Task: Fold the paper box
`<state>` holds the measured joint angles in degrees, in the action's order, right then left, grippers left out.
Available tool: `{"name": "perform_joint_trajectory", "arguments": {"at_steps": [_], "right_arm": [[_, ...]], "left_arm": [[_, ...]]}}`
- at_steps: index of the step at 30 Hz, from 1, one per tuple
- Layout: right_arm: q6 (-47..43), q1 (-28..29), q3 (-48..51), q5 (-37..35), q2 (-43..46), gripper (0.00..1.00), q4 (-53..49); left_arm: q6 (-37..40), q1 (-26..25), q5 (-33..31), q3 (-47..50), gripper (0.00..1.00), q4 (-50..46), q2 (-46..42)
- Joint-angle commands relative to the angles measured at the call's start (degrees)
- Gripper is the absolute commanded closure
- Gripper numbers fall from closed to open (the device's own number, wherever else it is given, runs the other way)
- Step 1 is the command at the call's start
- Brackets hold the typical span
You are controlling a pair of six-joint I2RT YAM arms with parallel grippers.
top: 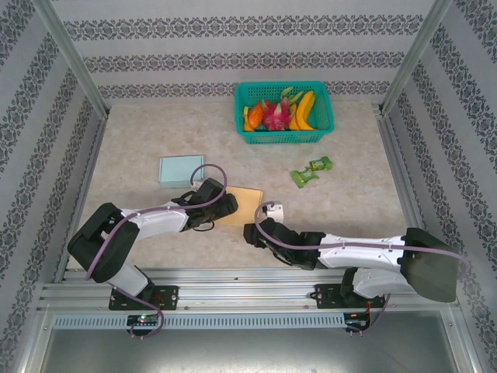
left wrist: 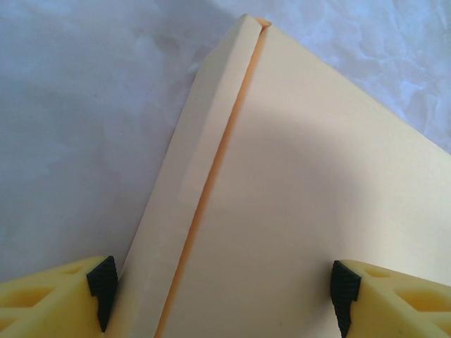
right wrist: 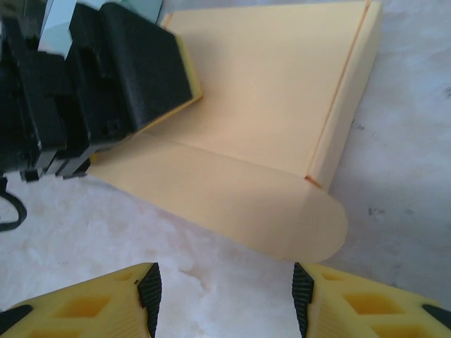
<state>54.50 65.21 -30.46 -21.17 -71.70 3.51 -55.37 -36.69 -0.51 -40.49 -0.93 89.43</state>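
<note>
The paper box [top: 247,200] lies on the table as a shallow tan box. In the left wrist view the paper box [left wrist: 303,176] has a narrow side wall going down from an orange crease. My left gripper [left wrist: 224,296] is open, its jaws wide apart over the box's left part. Seen from the right wrist, one of its yellow fingers [right wrist: 189,79] rests on the paper box [right wrist: 268,105]. My right gripper [right wrist: 224,296] is open just above the table, short of the rounded tab [right wrist: 310,222] at the near edge, with nothing between the jaws.
A green basket [top: 324,134] of toy fruit stands at the back. A light blue box [top: 181,169] lies left of the paper box, a green packet [top: 311,172] to the right, and a small white camera [top: 276,210] sits on my right gripper [top: 252,231].
</note>
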Motion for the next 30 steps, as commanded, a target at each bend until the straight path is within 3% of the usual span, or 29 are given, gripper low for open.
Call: {"name": "perform_joint_trajectory", "arguments": {"at_steps": [1,19,30], "right_arm": [[-2.01,-2.23,0.28,0.18,-0.46,0.46,-1.60],[-4.03,-4.50,-3.20,2.01,-11.06,0.50,4.70],[-3.01,-4.57,-0.99,3.68,-12.67,0.61,8.72]], "left_arm": [[0.79,0.04,-3.46,3.23,0.21,-11.90,5.19],[0.79,0.04,-3.97,2.89,0.23,-12.16,6.16],[0.81,0.04,-3.71,3.07,0.23,-11.82,6.13]]}}
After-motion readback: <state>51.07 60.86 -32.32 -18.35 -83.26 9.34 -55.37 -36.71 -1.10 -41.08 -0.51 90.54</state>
